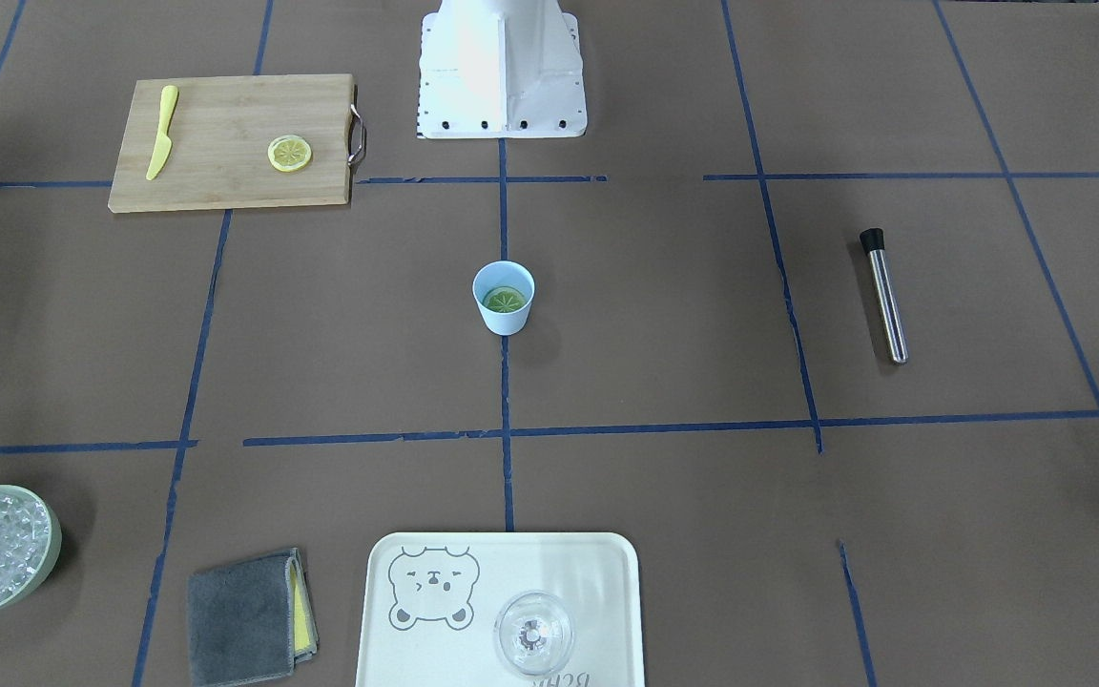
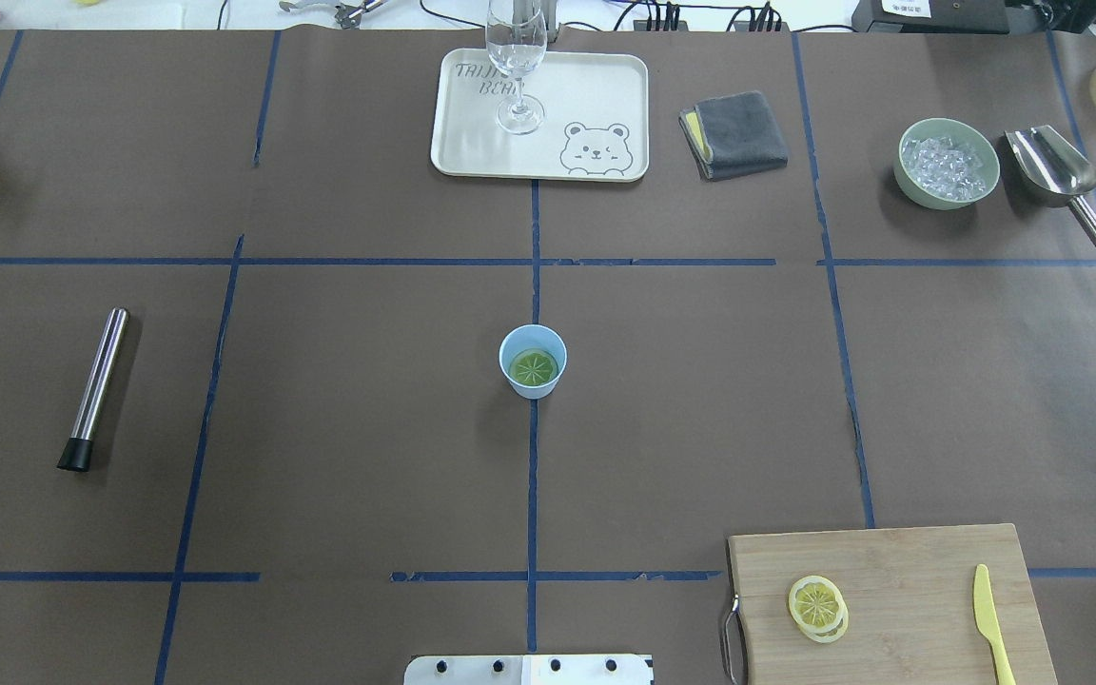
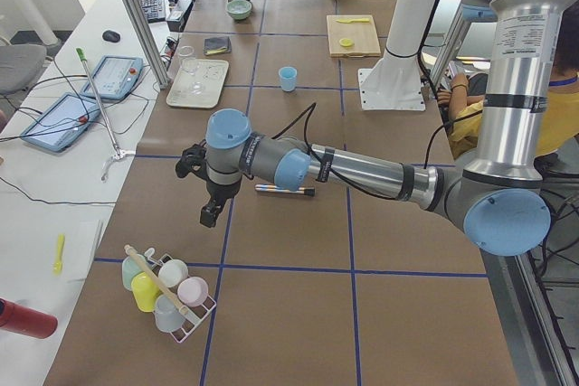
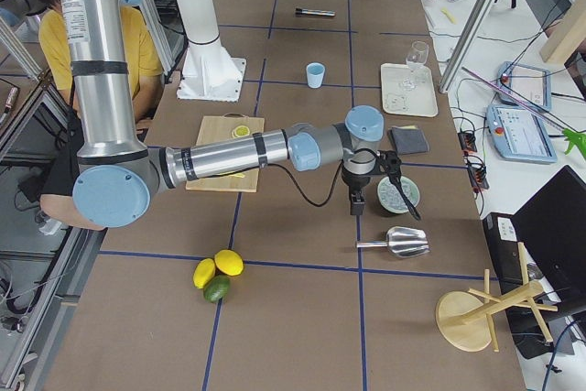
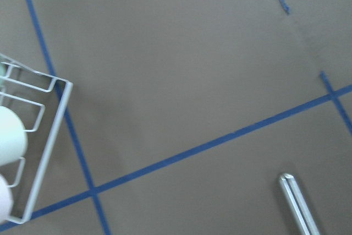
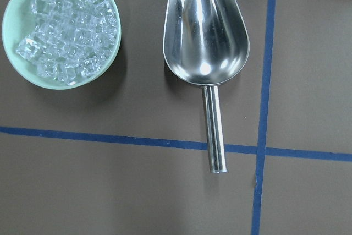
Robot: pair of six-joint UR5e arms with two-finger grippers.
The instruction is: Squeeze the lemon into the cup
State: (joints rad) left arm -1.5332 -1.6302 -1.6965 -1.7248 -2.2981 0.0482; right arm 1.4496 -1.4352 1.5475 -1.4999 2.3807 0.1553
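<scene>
The pale-blue cup (image 1: 504, 320) stands at the table's middle, also in the overhead view (image 2: 519, 376). A lime slice (image 1: 504, 301) lies flat inside it (image 2: 533, 366). A lemon slice (image 1: 290, 154) lies on the wooden cutting board (image 1: 225, 172), and in the overhead view (image 2: 817, 607) it looks like two stacked slices. My left gripper (image 3: 210, 214) hangs over the table's left end, far from the cup. My right gripper (image 4: 357, 203) hangs by the ice bowl at the right end. Both are open. No fingers show in the wrist views.
A yellow plastic knife (image 2: 990, 618) lies on the board. A steel muddler (image 2: 96, 385) lies on the left. A tray (image 2: 596, 95) with a clear glass (image 2: 516, 67), a grey cloth (image 2: 733, 133), a green bowl of ice (image 6: 60, 28) and a steel scoop (image 6: 206, 31) sit along the far side. A rack of cups (image 3: 167, 291) stands at the left end.
</scene>
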